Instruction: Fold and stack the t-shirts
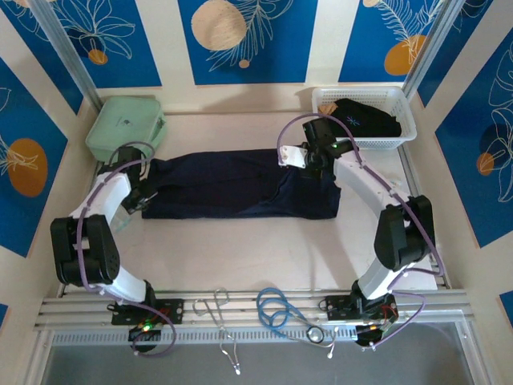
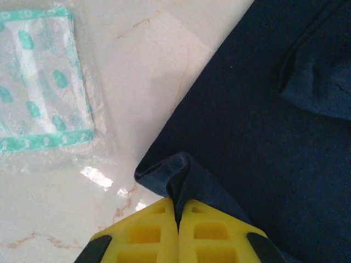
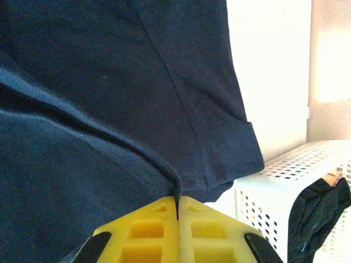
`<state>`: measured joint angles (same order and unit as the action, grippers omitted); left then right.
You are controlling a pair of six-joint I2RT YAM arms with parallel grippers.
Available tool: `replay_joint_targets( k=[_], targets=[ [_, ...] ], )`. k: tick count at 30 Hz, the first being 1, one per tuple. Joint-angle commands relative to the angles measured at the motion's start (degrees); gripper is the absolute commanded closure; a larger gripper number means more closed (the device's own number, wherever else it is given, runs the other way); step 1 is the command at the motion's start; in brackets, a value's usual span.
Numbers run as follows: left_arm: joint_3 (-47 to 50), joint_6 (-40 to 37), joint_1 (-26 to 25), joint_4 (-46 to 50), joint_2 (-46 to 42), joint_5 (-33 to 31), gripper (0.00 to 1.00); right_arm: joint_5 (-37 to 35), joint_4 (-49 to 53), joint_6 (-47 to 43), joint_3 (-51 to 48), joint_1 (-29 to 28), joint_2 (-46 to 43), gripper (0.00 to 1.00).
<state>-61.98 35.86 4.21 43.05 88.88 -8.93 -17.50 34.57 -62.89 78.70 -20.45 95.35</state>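
Observation:
A plain navy t-shirt [image 1: 240, 186] lies stretched flat across the middle of the table. My left gripper [image 1: 145, 197] is at its left end, and in the left wrist view the yellow fingers [image 2: 148, 230] are shut on a pinched corner fold of the navy t-shirt [image 2: 247, 120]. My right gripper [image 1: 311, 159] is at the shirt's far right corner. There its fingers [image 3: 208, 230] are shut on a raised edge of the same t-shirt [image 3: 137, 82]. A second dark t-shirt [image 1: 365, 119] with a small pale blue mark lies crumpled in the white basket [image 1: 405, 128].
The basket [image 3: 274, 186] with the dark t-shirt [image 3: 318, 213] stands at the back right. A mint-green case [image 1: 126, 127] sits at the back left. A clear bag with green print [image 2: 38, 82] lies left of the shirt. Blue cable [image 1: 280, 311] and metal forceps [image 1: 215, 308] lie at the near rail.

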Motion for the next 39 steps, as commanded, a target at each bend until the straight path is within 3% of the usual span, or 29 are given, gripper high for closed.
replay_joint_targets(
  k=[1,16,21,39],
  targets=[
    [-2.2,-1.0,0.0,-0.1,2.1,-2.2,1.00,1.9,-1.2,-1.9,2.8,0.8,2.7,1.00],
    [-5.9,-1.8,0.0,-1.0,11.8,-4.1,1.00,0.1,-3.2,-1.0,8.7,1.8,11.4,1.00],
    [-6.7,-1.3,0.0,-0.8,12.5,-4.6,1.00,-2.6,-6.3,1.8,10.1,2.3,13.6,1.00],
    [-8.1,-1.0,-0.1,-0.4,14.0,-2.7,1.00,-0.7,-10.4,-1.4,13.4,1.7,18.2,1.00]
  ],
)
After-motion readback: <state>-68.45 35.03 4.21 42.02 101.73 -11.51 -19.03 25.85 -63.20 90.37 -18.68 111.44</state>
